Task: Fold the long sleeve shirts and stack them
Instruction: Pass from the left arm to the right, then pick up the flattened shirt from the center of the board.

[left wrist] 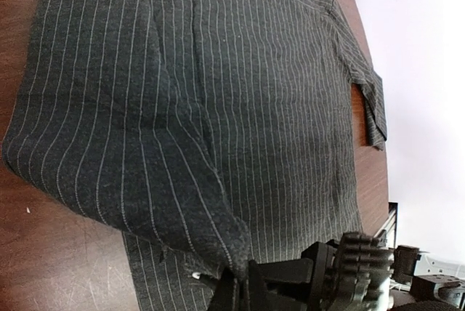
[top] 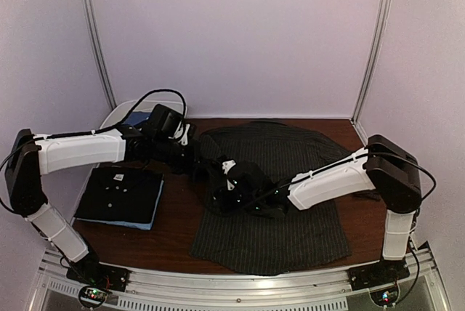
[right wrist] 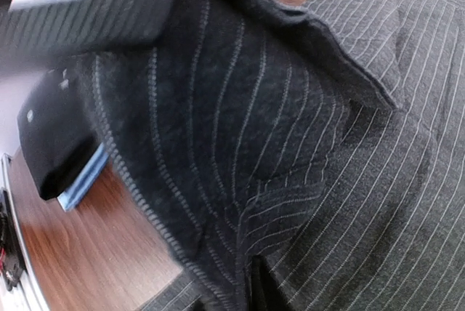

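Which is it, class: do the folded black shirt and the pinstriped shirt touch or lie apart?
Apart. The top view shows a strip of bare table between the folded black shirt and the pinstriped shirt.

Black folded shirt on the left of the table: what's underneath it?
A light blue folded shirt lies under the black shirt; only its edge shows along the near and right sides. The rest is covered, so whether anything else lies below it cannot be seen.
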Robot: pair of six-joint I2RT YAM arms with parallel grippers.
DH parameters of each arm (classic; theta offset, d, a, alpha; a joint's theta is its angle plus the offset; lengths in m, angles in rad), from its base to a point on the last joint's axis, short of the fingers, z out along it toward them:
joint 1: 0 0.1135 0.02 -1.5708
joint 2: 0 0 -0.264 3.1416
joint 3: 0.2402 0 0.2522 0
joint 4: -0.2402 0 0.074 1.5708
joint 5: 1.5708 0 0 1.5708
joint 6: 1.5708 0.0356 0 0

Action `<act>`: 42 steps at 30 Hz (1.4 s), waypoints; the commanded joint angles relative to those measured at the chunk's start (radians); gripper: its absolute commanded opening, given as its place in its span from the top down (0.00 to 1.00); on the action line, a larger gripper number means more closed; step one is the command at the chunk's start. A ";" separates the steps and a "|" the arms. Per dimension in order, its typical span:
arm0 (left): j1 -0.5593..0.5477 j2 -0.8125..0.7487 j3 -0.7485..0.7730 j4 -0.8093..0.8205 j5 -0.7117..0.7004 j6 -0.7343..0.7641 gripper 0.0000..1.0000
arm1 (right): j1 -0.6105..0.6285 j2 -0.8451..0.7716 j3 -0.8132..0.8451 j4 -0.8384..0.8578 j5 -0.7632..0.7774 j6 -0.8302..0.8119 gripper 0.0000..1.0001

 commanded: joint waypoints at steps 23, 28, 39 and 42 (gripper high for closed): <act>0.098 -0.115 -0.094 -0.086 -0.003 0.143 0.53 | -0.468 -0.316 0.096 -0.111 -0.504 0.042 1.00; 0.086 -0.157 -0.248 -0.087 0.020 0.138 0.53 | -0.581 -0.310 0.107 -0.068 -0.537 0.080 1.00; -0.028 -0.179 -0.411 -0.089 0.044 0.103 0.53 | -0.739 -0.449 -0.073 -0.008 -0.412 0.161 1.00; -0.061 -0.169 -0.426 -0.090 0.047 0.094 0.54 | -0.752 -0.492 -0.127 0.004 -0.401 0.169 1.00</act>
